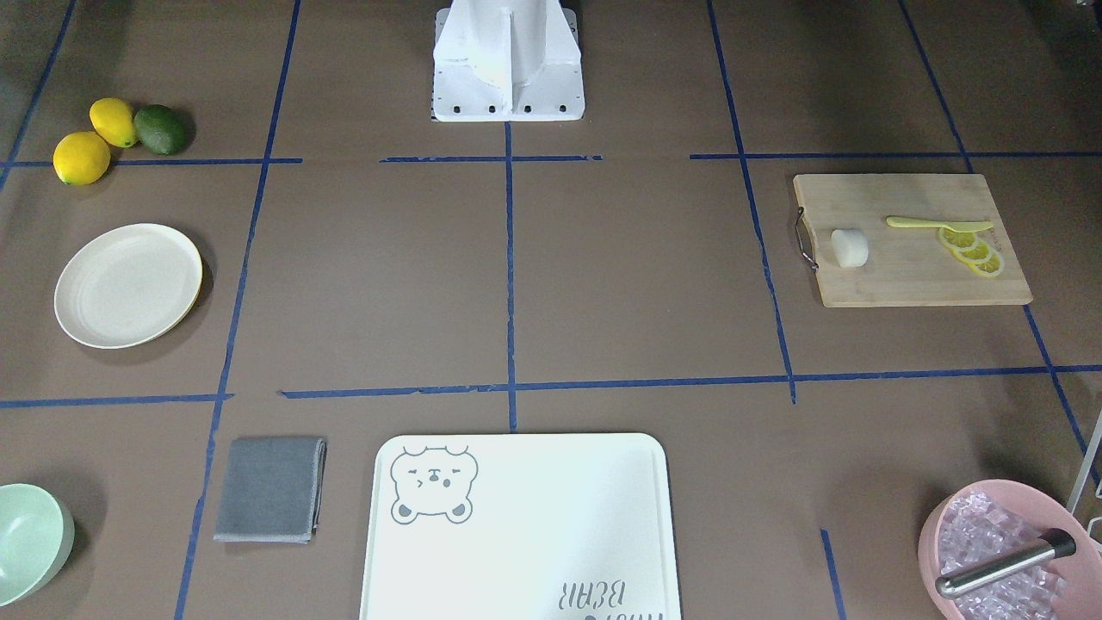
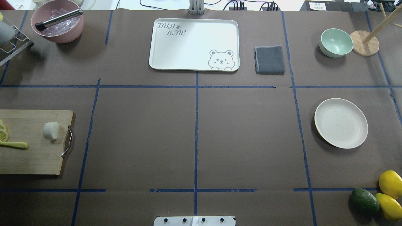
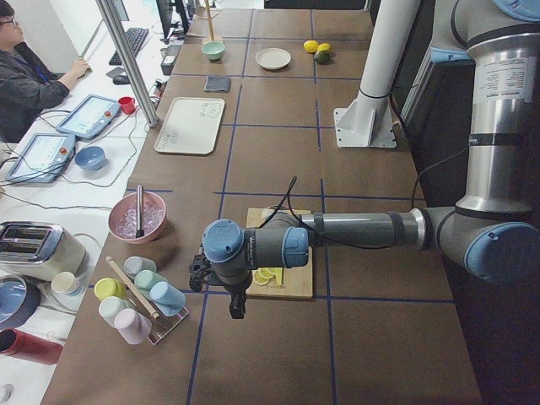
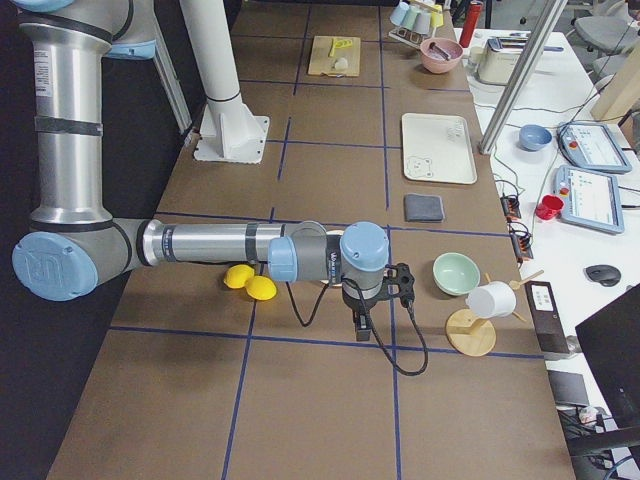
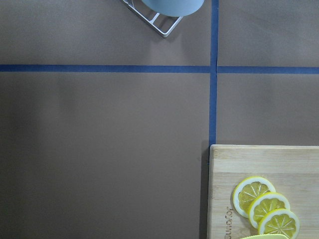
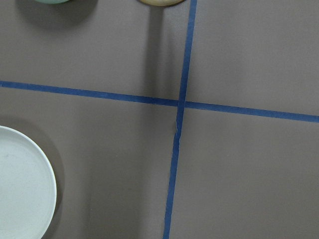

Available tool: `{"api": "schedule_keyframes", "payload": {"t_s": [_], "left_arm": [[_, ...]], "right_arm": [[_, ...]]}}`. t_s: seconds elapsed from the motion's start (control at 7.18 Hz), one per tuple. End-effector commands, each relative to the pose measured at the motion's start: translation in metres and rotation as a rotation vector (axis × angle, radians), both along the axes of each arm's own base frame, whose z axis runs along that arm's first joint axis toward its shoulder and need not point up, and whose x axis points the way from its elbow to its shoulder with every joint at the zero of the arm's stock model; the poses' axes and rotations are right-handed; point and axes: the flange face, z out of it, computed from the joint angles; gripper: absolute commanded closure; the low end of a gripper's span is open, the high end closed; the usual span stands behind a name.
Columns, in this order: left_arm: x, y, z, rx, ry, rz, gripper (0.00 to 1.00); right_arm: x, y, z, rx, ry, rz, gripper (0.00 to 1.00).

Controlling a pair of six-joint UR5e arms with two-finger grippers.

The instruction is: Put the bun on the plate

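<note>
The off-white bun (image 1: 849, 247) (image 2: 51, 130) lies on a wooden cutting board (image 1: 913, 275) at the table's left end, beside the board's metal handle. Far across the table rests the bare cream plate (image 1: 127, 285) (image 2: 341, 122), whose rim also shows in the right wrist view (image 6: 20, 184). My left gripper (image 3: 199, 272) hangs past the board's outer end, seen only from the side, so I cannot tell its state. My right gripper (image 4: 359, 311) hovers beyond the plate toward the table's right end; its state I cannot tell either.
Lemon slices (image 1: 973, 251) and a yellow knife (image 1: 938, 225) share the board. A bear-print tray (image 2: 188, 44), grey cloth (image 2: 270, 59), mint bowl (image 2: 336, 42) and pink ice bowl (image 2: 67, 36) line the far side. Two lemons and an avocado (image 2: 364, 201) sit near the plate.
</note>
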Motion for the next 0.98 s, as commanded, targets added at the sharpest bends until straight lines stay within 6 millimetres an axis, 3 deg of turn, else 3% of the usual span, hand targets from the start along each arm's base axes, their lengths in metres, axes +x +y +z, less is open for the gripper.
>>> {"api": "schedule_keyframes", "payload": {"t_s": [0.0,0.42,0.7,0.84], "left_arm": [[0.000,-0.001,-0.001,0.003,0.000,0.000,0.00],[0.000,-0.005,-0.005,0.016,0.001,0.000,0.00],[0.000,-0.006,-0.008,0.027,0.001,0.000,0.00],[0.000,-0.007,-0.009,0.030,0.001,0.000,0.00]], "right_arm": [[0.000,-0.004,-0.005,0.010,0.004,0.000,0.00],[-0.003,-0.001,-0.002,-0.002,0.003,0.007,0.00],[-0.061,-0.011,-0.022,-0.055,-0.012,0.054,0.00],[-0.087,-0.007,-0.025,-0.074,-0.027,0.110,0.00]]}}
